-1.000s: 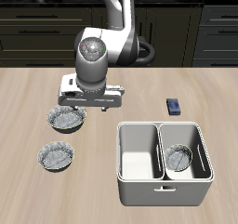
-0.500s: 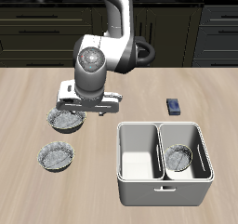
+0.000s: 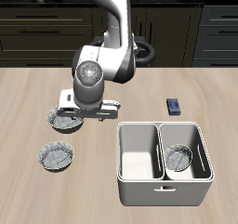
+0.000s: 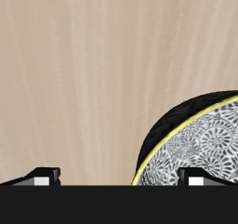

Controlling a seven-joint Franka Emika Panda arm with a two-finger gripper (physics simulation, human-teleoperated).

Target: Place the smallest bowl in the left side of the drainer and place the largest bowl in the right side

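Note:
The largest bowl, wide, grey and speckled with a smooth rim, sits on the table; it also shows in the wrist view. My gripper hangs open just above and beside its rim, with nothing in it; in the wrist view the gripper has its fingertips wide apart. The smallest bowl lies in one compartment of the light grey drainer. The other compartment holds nothing.
A second wide grey bowl sits nearer the table's front edge than the largest bowl. A small dark blue block lies behind the drainer. Dark cabinets run along the back.
My gripper has moved down and sideways towards the largest bowl. The bowls and the drainer have not moved.

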